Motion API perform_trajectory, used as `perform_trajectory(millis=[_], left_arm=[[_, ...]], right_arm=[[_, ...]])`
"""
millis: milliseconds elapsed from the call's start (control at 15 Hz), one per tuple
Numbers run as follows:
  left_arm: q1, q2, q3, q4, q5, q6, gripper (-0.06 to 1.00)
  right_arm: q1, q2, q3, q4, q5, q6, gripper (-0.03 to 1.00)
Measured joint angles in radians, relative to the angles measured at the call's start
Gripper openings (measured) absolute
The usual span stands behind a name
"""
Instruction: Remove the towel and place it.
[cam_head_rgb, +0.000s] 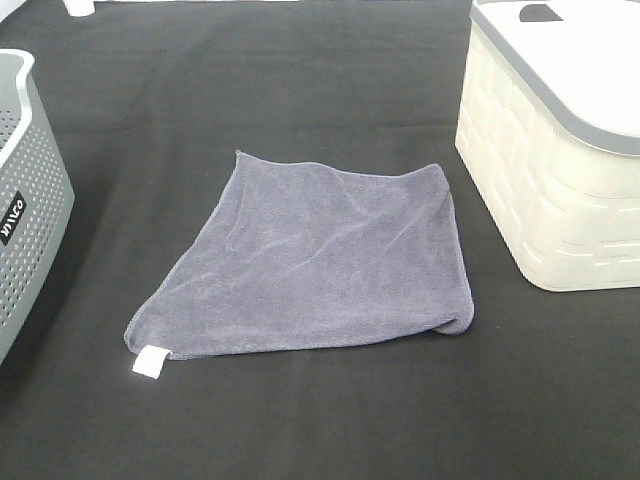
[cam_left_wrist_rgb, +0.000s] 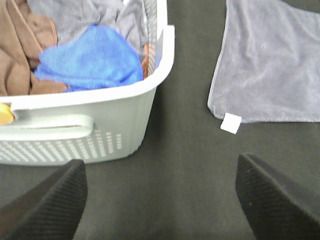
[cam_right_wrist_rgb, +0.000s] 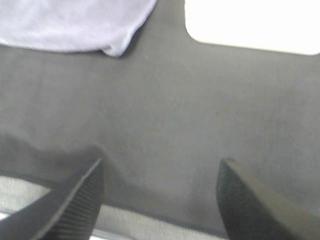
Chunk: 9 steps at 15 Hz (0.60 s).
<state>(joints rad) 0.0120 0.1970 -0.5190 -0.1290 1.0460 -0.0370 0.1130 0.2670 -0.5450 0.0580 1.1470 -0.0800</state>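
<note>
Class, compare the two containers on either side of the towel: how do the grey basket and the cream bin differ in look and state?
1. The grey basket has walls pierced with small holes; the cream bin has solid walls moulded in a brick-like pattern.
2. The grey basket is open-topped, with brown, blue and grey cloths inside in the left wrist view; the cream bin is closed by a grey-rimmed lid.

Both stand on the black tabletop, apart from the towel.
</note>
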Motion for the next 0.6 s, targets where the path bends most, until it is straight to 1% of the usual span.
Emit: perform_trajectory(millis=[333, 467, 600], left_arm=[[0.0, -0.185, 0.0, -0.003, -0.007, 0.043, 0.76], [0.0, -0.202, 0.0, -0.003, 0.0, 0.052, 0.76], [0.0, -0.203, 0.004, -0.003, 0.001, 0.059, 0.76]], right_arm=[[0.0, -0.174, 0.002, 0.019, -0.001, -0.015, 0.65], [0.0, -0.248, 0.002, 0.019, 0.001, -0.015, 0.65], [0.0, -0.271, 0.002, 0.019, 0.003, -0.015, 0.65]])
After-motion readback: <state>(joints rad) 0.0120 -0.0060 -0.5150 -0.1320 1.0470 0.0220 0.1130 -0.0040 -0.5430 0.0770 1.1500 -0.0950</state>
